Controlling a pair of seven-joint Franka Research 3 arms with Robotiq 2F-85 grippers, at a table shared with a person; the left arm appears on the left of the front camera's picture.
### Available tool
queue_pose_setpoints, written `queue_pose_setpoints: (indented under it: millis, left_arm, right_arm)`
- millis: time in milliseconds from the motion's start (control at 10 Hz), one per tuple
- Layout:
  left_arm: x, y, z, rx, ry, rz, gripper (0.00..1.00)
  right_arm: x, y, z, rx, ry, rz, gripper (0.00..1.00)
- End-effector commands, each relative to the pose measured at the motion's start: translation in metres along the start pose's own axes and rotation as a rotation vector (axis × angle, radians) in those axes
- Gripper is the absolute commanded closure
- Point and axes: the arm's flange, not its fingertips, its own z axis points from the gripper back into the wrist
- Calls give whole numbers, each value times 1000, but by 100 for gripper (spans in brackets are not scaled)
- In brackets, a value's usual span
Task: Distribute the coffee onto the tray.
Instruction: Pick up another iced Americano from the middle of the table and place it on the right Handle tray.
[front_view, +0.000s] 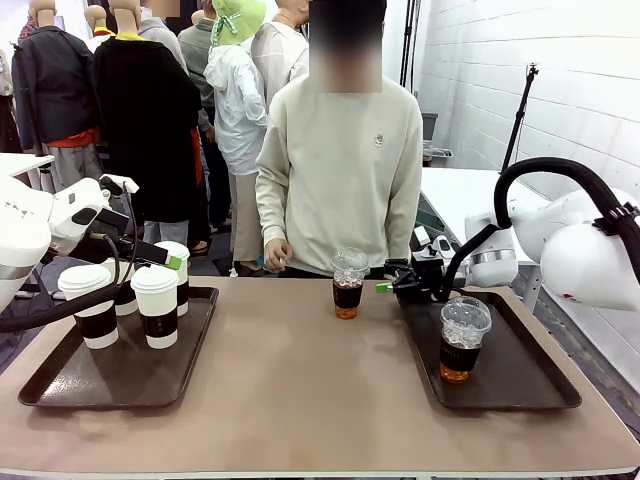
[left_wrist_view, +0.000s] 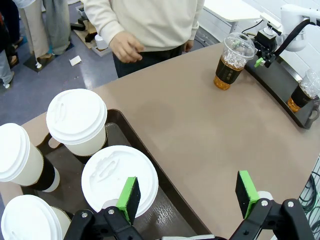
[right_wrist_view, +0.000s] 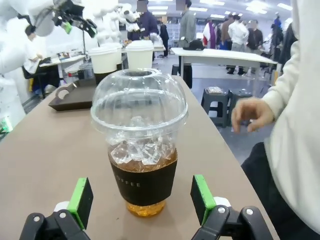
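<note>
In the front view, an iced coffee cup (front_view: 348, 283) is seen on bare table between the trays, the spread right gripper (front_view: 400, 287) just beside it, so a knock could tip it. In the left wrist view, the left gripper (left_wrist_view: 188, 196) is held wide and empty over the left tray (left_wrist_view: 131, 131), where a lidded paper cup (left_wrist_view: 118, 177) could be clipped. In the right wrist view, the dome-lidded cup is framed between green pads (right_wrist_view: 202, 198) not yet touching; a crushing squeeze is the likely cause of a spill.

The table top (front_view: 300, 390) was plain tan-brown. Both trays, the left tray (front_view: 60, 390) and the right tray (front_view: 520, 385), were dark brown and glossy. The four paper cups (front_view: 155, 305) on the left tray were white with white lids and dark brown sleeves. The iced coffee cup on the table (front_view: 348, 283) was clear plastic with amber-brown liquid and a dark brown band bearing pale lettering; the iced coffee cup on the right tray (front_view: 462, 340) matched it. The left gripper (left_wrist_view: 187, 192) and right gripper (right_wrist_view: 142, 200) were black with bright green pads. The arms were white. The person's sweatshirt (front_view: 345, 170) was pale cream.
</note>
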Motion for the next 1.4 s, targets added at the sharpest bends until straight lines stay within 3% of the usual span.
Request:
queue_pose_setpoints:
  millis: [0, 1300]
  left_arm:
    - [2, 1, 3, 3, 11, -10, 0]
    - [2, 1, 3, 3, 11, -10, 0]
  right_arm:
    - [-3, -8, -10, -41, -28, 27, 0]
    - [-17, -21, -49, 69, -17, -15, 0]
